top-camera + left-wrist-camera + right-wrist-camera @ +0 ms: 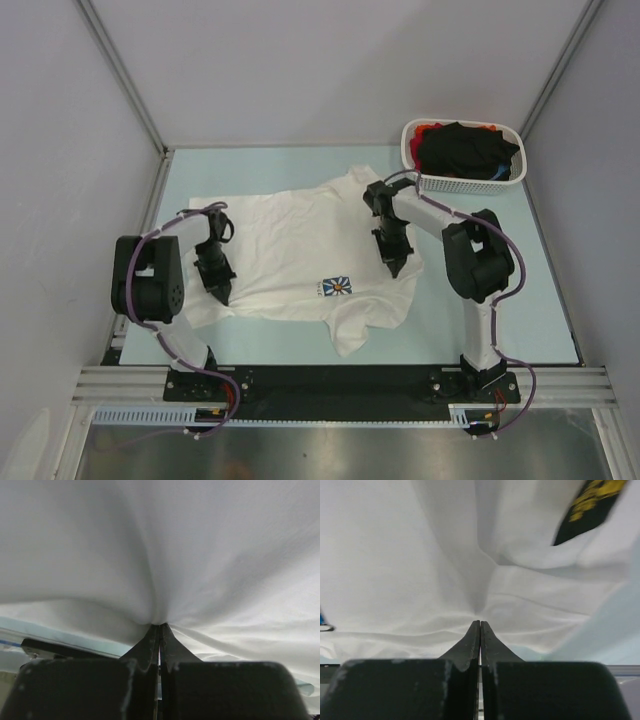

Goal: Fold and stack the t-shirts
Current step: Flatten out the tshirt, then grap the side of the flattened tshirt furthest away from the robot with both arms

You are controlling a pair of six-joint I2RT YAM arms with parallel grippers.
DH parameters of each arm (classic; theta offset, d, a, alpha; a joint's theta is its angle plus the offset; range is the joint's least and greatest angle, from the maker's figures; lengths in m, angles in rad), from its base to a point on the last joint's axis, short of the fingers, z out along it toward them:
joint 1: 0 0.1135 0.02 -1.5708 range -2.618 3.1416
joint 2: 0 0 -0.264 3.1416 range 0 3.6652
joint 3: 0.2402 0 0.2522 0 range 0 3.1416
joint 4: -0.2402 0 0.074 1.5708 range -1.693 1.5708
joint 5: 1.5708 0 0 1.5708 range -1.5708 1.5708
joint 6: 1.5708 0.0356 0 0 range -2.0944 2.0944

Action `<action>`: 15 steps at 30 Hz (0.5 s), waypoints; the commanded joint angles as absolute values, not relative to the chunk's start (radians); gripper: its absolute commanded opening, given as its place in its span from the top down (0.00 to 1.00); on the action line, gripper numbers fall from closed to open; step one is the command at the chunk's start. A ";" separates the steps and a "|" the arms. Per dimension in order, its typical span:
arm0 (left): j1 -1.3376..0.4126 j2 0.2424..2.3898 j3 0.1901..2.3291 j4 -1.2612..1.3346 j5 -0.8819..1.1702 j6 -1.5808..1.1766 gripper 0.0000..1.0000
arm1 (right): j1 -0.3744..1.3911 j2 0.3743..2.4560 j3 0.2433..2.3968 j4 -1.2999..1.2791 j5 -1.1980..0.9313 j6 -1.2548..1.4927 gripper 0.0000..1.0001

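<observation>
A white t-shirt (300,250) with a small blue-square daisy print (337,287) lies spread on the pale blue table (520,300). My left gripper (220,293) is shut on the shirt's left edge; in the left wrist view its jaws (160,626) pinch white cloth (165,555). My right gripper (393,268) is shut on the shirt's right part; in the right wrist view its jaws (480,622) pinch white cloth (420,565), with a dark badge with yellow marks (587,507) beyond. Black and red shirts (463,150) lie in the basket.
A white perforated basket (425,180) stands at the table's far right corner. Grey walls enclose the table on three sides. A black rail (340,380) runs along the near edge by the arm bases.
</observation>
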State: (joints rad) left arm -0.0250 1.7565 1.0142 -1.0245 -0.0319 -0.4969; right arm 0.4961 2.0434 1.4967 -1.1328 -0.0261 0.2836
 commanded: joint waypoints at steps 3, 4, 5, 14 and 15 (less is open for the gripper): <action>-0.025 1.583 1.236 -1.098 -0.095 -0.463 0.56 | 0.492 1.971 1.840 -1.247 0.106 0.221 0.93; -0.025 1.544 1.262 -1.101 -0.091 -0.459 0.31 | 0.492 1.967 1.895 -1.240 0.113 0.210 0.91; -0.025 1.523 1.314 -1.097 -0.083 -0.457 0.01 | 0.492 1.964 1.917 -1.221 0.124 0.209 0.84; -0.015 1.681 1.549 -0.992 -0.032 -0.439 0.00 | 0.479 2.046 1.900 -0.896 0.115 0.163 0.37; -0.015 1.710 1.580 -0.994 -0.038 -0.431 0.00 | 0.474 2.066 1.914 -0.885 0.120 0.152 0.36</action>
